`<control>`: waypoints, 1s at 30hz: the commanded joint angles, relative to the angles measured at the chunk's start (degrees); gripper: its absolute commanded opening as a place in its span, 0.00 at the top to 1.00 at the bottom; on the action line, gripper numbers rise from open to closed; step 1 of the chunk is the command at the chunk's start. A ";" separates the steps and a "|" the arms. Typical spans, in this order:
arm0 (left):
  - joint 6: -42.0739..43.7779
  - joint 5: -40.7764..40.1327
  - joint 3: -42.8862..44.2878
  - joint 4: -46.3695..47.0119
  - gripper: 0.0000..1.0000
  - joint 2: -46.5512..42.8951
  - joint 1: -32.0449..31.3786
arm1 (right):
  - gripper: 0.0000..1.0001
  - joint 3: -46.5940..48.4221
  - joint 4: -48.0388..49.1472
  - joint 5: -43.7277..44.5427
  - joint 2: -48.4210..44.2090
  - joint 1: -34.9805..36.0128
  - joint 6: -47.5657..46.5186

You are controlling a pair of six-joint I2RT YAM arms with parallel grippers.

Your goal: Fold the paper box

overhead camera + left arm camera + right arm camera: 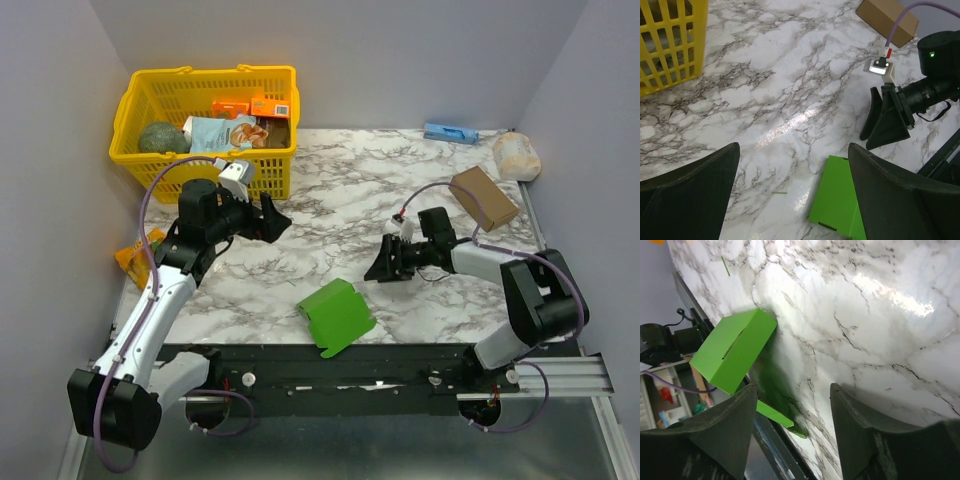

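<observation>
Both claws are hanging empty: your left gripper (pixel 276 220) is gaping wide, and your right gripper (pixel 382 262) is standing parted near the paper box (pixel 336 315). The box is sitting at the table's (pixel 400 190) near edge, 1 flap seemingly overhanging. A clumsy nudge risks pushing it off.

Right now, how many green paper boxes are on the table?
1. The paper box lies near the middle of the table's front edge. No other shows, though the yellow basket at the far left could hide one.
</observation>
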 commanded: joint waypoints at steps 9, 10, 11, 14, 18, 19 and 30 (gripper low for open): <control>10.25 -6.30 -4.55 -8.50 0.04 3.67 -22.88 | 0.25 -6.48 0.30 10.40 -20.65 -0.29 -2.38; 10.69 -6.57 -3.94 -9.03 0.04 6.38 -24.22 | 0.25 -6.66 0.65 10.92 -23.01 -0.29 -2.03; 11.22 -7.18 -3.58 -9.81 0.04 7.62 -25.36 | 0.25 -7.01 0.74 11.36 -24.25 -0.20 -2.02; 11.67 -11.75 -1.91 -11.31 0.04 12.11 -28.27 | 0.24 -8.24 0.30 11.80 -28.65 -0.29 -2.72; 12.37 -12.54 -1.12 -11.75 0.01 15.89 -31.34 | 0.23 -9.99 -0.32 11.98 -32.52 -0.29 -3.43; 12.54 -13.07 -0.51 -12.10 0.01 17.55 -33.26 | 0.23 -10.78 -0.32 12.07 -33.31 -0.20 -3.60; 12.19 -22.46 0.28 -13.25 0.01 22.40 -39.69 | 0.21 -12.19 -0.85 13.03 -37.18 -0.29 -4.92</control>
